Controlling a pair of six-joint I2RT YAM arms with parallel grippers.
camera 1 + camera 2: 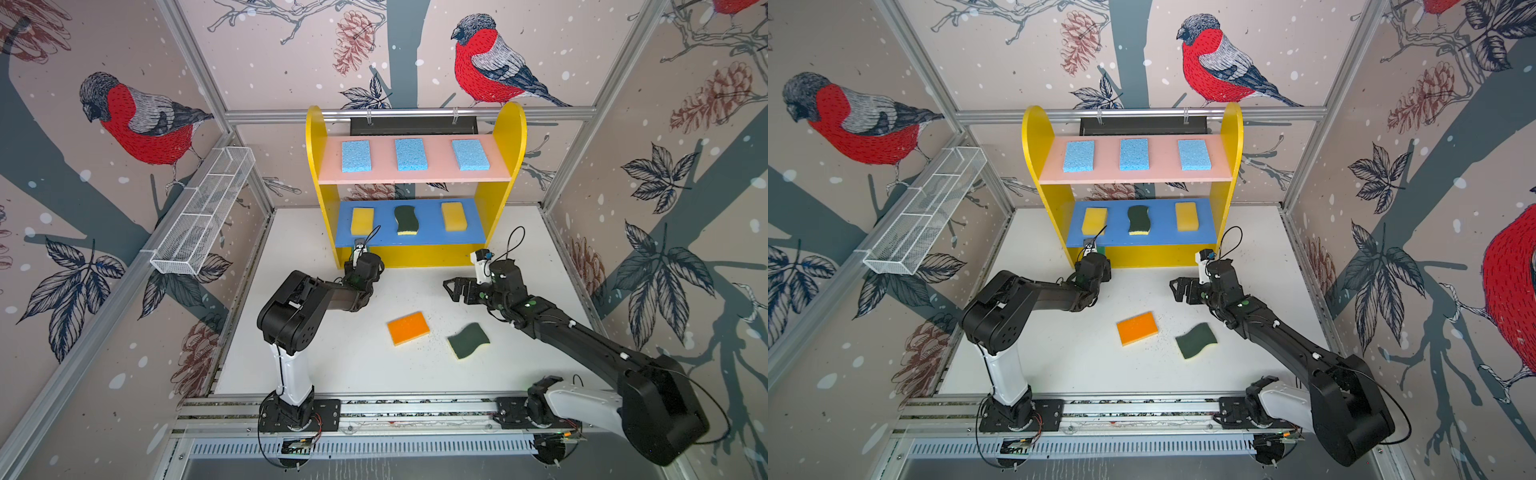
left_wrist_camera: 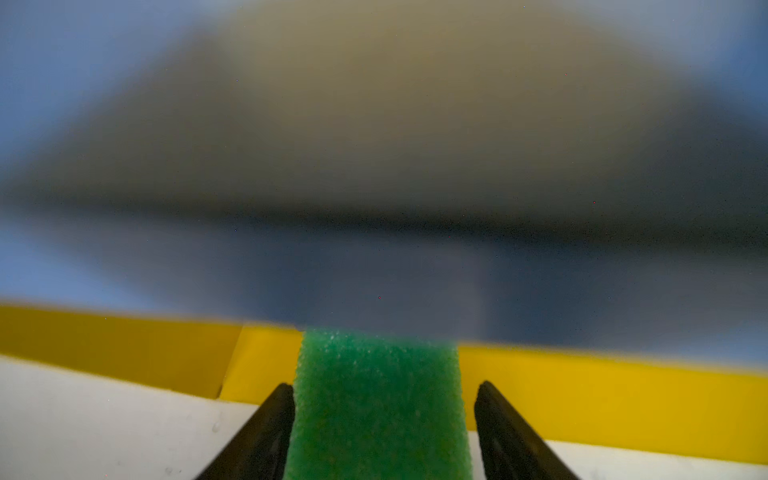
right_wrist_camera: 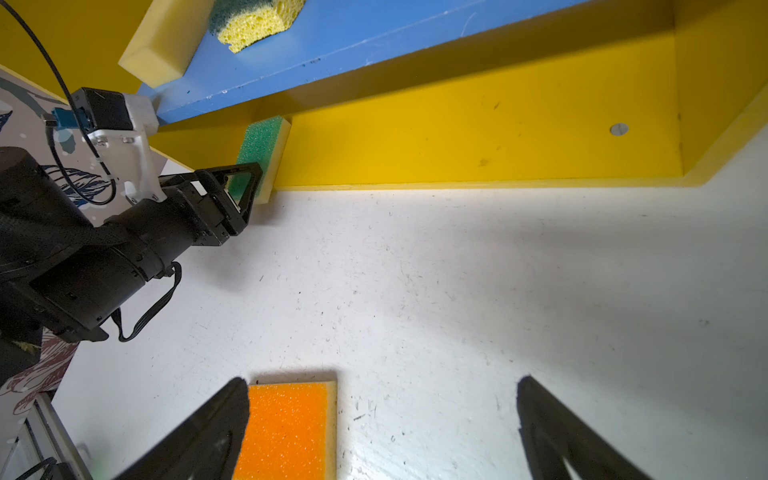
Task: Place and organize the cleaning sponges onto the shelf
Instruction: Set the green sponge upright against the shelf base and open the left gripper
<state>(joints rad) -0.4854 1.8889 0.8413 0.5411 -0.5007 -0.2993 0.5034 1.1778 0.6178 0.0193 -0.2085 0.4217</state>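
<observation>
A: Left side first. What was the left gripper (image 2: 384, 386) up to?
B: Reached in low at the left end of the three-tier yellow-sided shelf (image 1: 509, 137), under its blue middle board (image 1: 428, 235). The green-topped yellow foam sponge (image 2: 378, 415) lay between the fingers (image 2: 270, 428), front part on the yellow bottom board (image 3: 457, 158), back end sticking out over the white desk (image 1: 332, 365).
A: Pinched?
B: Couldn't tell. One finger touched its side, the other showed a sliver of gap.
A: Step?
B: Seating that sponge on the bottom tier. Above, three flat light-blue sponges (image 1: 410, 154) lined the pink top board (image 1: 382, 166); two yellow block sponges (image 1: 362, 221) flanked a shelved wavy scourer (image 1: 406, 220) on the blue.
A: Further right?
B: The orange-topped rectangular sponge (image 1: 408, 328) and the loose wavy dark-green scourer (image 1: 469, 340) lay on the desk, near each other, apart. The right gripper (image 1: 453, 291) hovered beyond them, fingers spread wide, empty.
A: Next move?
B: Likely push the green one fully in, let go, back out low under the blue board. Then the orange one for the right arm.
</observation>
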